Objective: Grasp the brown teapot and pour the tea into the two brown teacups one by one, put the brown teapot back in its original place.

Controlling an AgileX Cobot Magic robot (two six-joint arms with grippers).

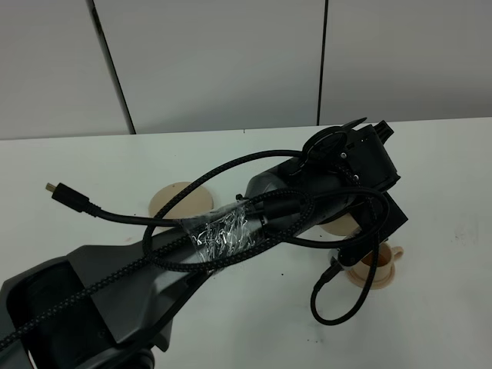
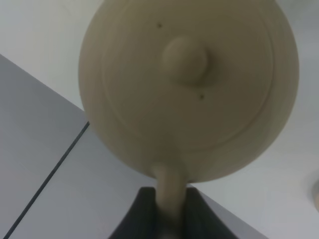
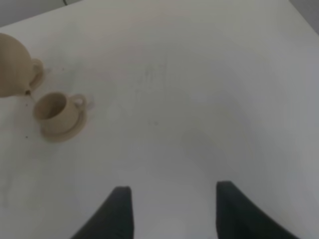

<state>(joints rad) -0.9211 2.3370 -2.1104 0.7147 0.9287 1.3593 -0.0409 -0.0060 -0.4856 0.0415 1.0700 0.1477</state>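
Note:
My left gripper [image 2: 169, 201] is shut on the loop handle of the brown teapot [image 2: 185, 89], which the left wrist view shows from above, lid knob in the middle. From the right wrist view the teapot [image 3: 12, 64] hangs with its spout just over the rim of one brown teacup [image 3: 50, 107] on its saucer. That teacup [image 1: 377, 263] shows at the right of the high view, where the left arm [image 1: 361, 165] hides most of the teapot. The other teacup [image 3: 37, 68] is mostly hidden behind the teapot. The wide saucer, the original place [image 1: 182, 198], lies bare. My right gripper [image 3: 174, 209] is open and holds nothing.
A black cable with a loose plug [image 1: 54, 188] loops over the left arm. The white table [image 1: 446, 177] meets a grey panelled wall at the back. Part of the brown teapot peeks out under the left arm's wrist.

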